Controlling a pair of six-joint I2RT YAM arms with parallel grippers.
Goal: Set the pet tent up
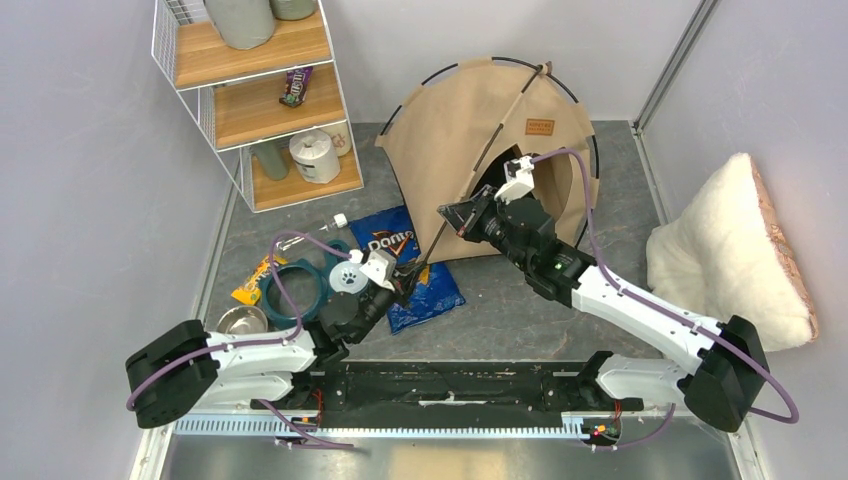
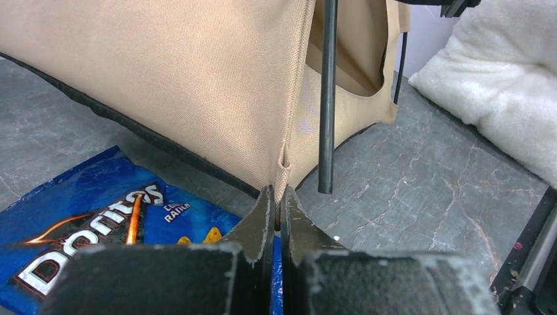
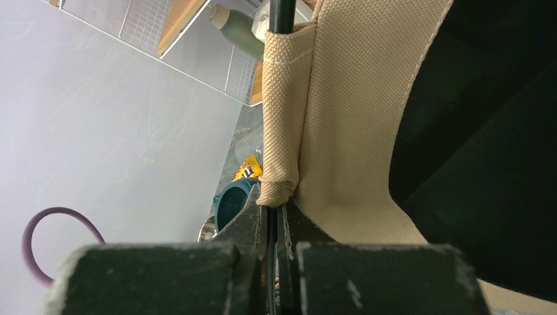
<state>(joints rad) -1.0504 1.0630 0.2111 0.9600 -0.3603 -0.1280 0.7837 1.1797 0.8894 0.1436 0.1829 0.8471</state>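
Tan fabric of the pet tent (image 1: pixel 470 130) is sitting at the back of the grey table (image 1: pixel 520 300), just behind the Doritos bag (image 1: pixel 440 295). My left gripper (image 2: pixel 278 197) is pinching its near corner tight; my right gripper (image 3: pixel 276 213) is clamping the thin black pole (image 3: pixel 281 13) below its sleeve.

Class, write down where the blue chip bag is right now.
Top view: the chip bag lies flat left of centre, at the tent's near-left corner, partly under the left gripper.
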